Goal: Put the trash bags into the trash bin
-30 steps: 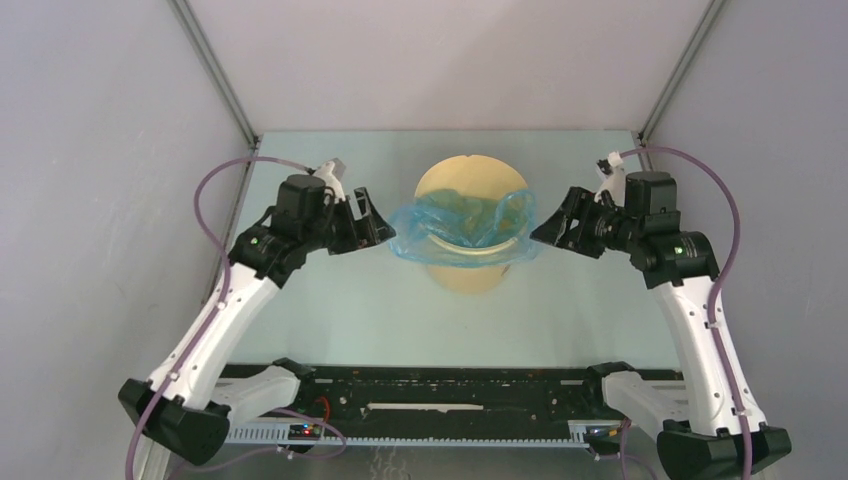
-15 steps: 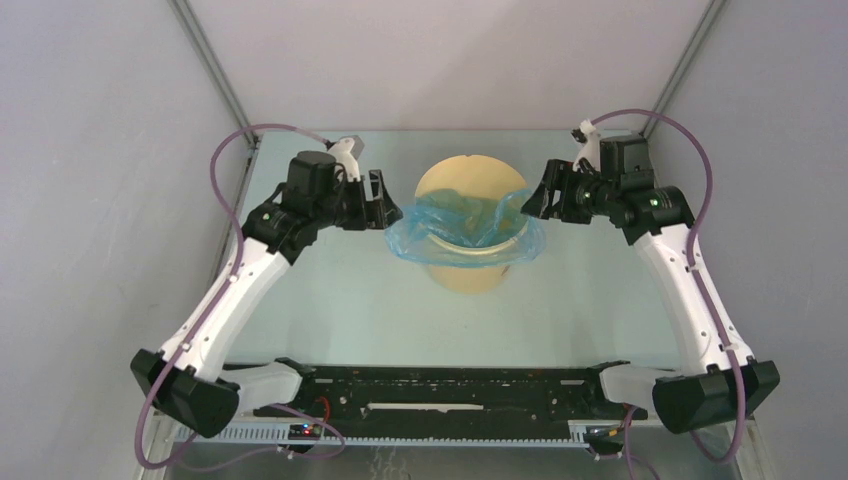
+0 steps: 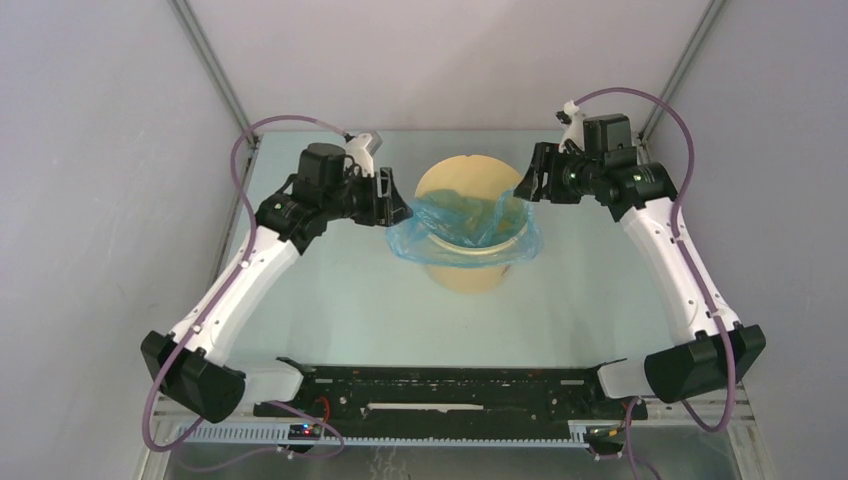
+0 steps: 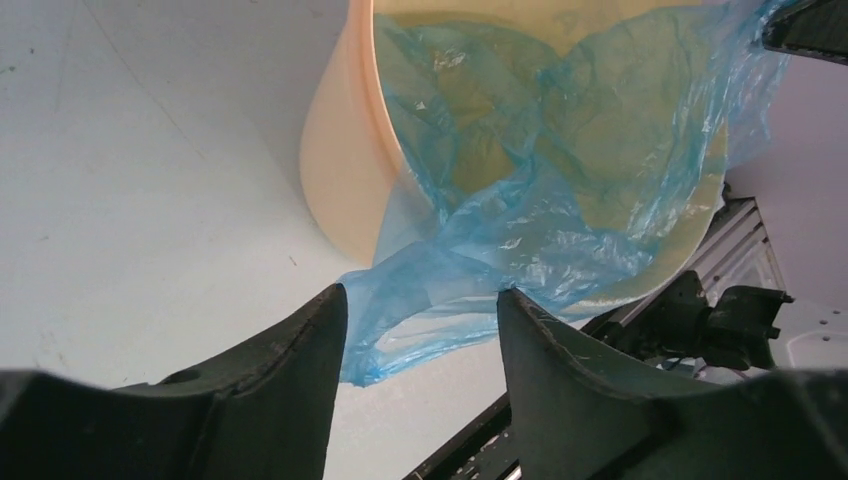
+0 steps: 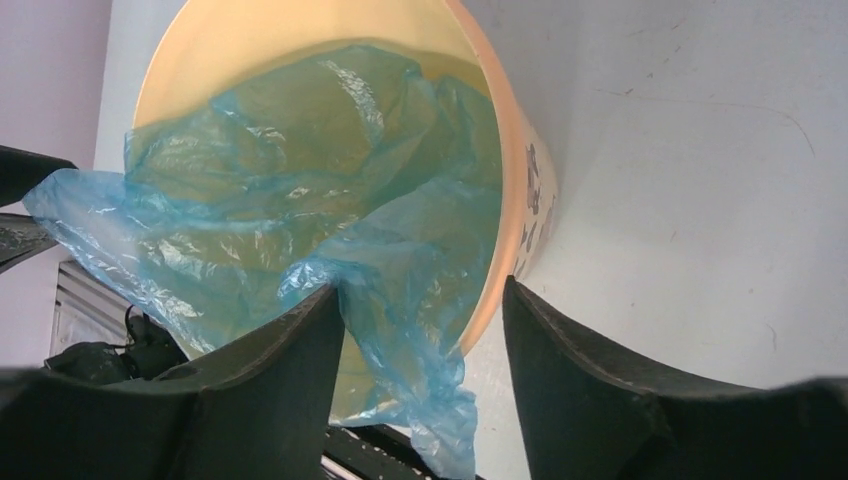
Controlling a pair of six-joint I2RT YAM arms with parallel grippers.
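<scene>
Our left end effector (image 3: 393,204) has swung toward the table's (image 3: 330,300) far side, fingers spread, gripping nothing. The light-blue trash bag (image 3: 455,228) sits partly inside the pale yellow trash bin (image 3: 466,277), draped over its near rim. Our right end effector (image 3: 529,186) followed, likewise released; we judge the far rim, apparently bare, comes next.

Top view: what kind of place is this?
Probably a robot lab booth: plain grey walls box in a pale table, and a left arm and right arm stand bolted at its near edge.

Both arms outstretched, inward-facing; left end effector (image 3: 397,205) and right end effector (image 3: 528,186) agape, seemingly empty.
</scene>
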